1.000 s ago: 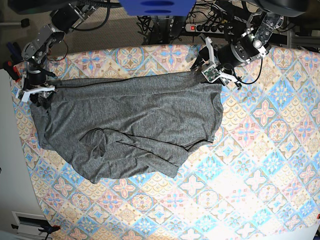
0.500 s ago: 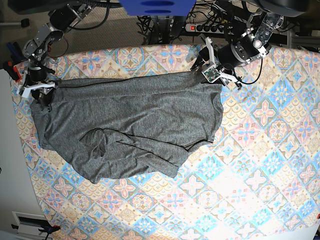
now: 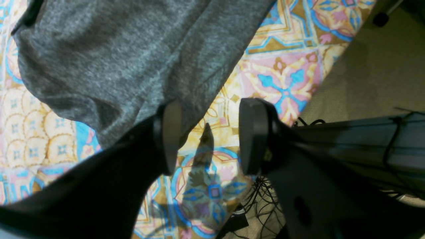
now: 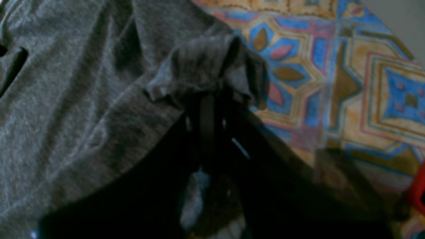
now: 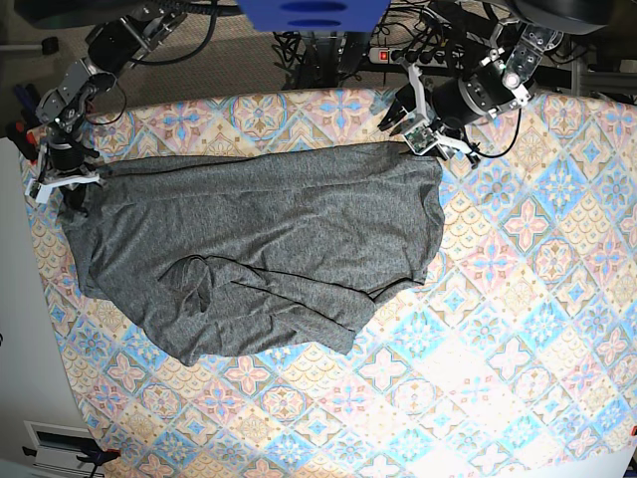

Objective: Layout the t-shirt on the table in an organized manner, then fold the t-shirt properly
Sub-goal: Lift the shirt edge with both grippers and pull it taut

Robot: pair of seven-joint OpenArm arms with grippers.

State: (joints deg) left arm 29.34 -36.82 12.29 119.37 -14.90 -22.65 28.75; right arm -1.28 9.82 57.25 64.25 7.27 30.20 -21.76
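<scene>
The dark grey t-shirt lies spread and wrinkled over the left half of the table, its lower part bunched into folds. My right gripper is at the shirt's far left corner, near the table's left edge. In the right wrist view it is shut on a bunched tuft of the t-shirt. My left gripper hovers at the shirt's far right corner. It stands open over bare table, one finger beside the t-shirt edge.
Beyond the table's far edge are a power strip, tangled cables and a blue object. Carpeted floor shows past the table corner. A red item sits at the table's left edge by the right gripper.
My right gripper has shut on the shirt's left corner and shifted slightly down and to the left. My left gripper moved a little toward the back, still open.
</scene>
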